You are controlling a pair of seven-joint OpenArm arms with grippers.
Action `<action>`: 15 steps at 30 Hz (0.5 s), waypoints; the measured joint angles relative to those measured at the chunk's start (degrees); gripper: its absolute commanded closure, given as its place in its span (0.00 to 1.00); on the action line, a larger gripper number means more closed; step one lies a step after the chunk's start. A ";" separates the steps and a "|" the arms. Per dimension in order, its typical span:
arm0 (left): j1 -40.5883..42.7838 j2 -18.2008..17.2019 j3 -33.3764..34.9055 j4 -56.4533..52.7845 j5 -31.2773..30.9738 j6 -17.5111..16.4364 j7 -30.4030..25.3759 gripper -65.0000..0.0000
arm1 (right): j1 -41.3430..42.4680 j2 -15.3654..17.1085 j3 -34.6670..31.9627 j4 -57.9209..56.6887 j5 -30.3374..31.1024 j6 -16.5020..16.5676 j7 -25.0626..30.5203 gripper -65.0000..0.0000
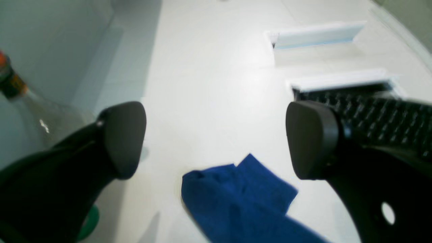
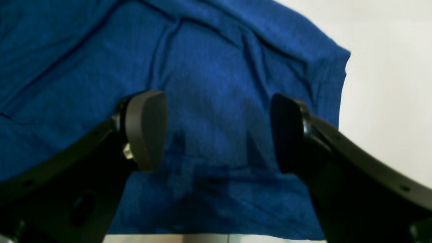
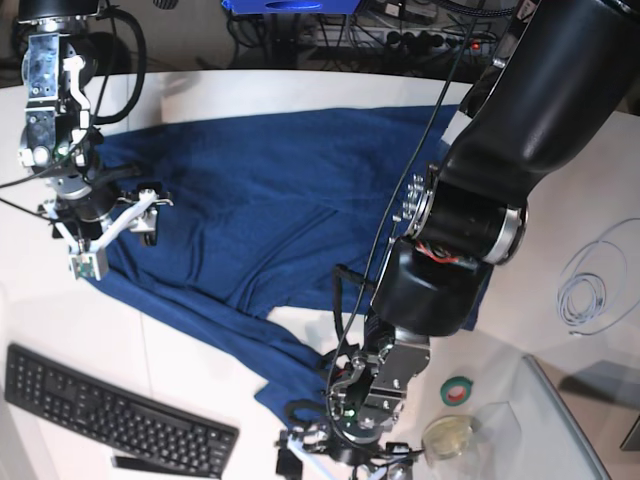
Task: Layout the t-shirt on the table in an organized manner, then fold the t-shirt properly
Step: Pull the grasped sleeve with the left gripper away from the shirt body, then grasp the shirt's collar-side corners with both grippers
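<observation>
The navy-blue t-shirt [image 3: 270,190] lies spread and wrinkled across the white table [image 3: 60,310]. One end trails to a crumpled corner [image 3: 285,385] near the front. My left gripper [image 1: 216,138] hangs open and empty over that corner [image 1: 236,195], with white table [image 1: 209,84] beyond it. In the base view the left gripper [image 3: 335,445] is low at the bottom, under its big arm. My right gripper [image 2: 217,131] is open just above the t-shirt [image 2: 216,67], close to its edge by the bare table [image 2: 388,84]. In the base view the right gripper [image 3: 120,225] is over the shirt's left side.
A black keyboard [image 3: 110,410] lies front left and also shows in the left wrist view [image 1: 371,114]. A green tape roll [image 3: 457,390], a clear round dish [image 3: 450,435] and a coiled white cable [image 3: 590,280] sit on the right. A glass bottle [image 1: 13,81] stands beside my left gripper.
</observation>
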 measured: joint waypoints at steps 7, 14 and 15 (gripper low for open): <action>26.45 -9.16 0.46 43.04 -13.38 0.44 22.84 1.00 | -5.90 1.49 3.04 0.09 0.22 0.33 -0.04 0.91; 51.23 -17.29 0.44 73.64 -14.40 0.72 30.56 1.00 | -6.84 1.29 7.54 0.07 0.13 0.15 0.76 0.97; 55.39 -17.33 0.57 74.64 -13.92 1.07 30.82 1.00 | -7.30 1.20 7.52 0.07 -0.09 0.15 0.59 0.97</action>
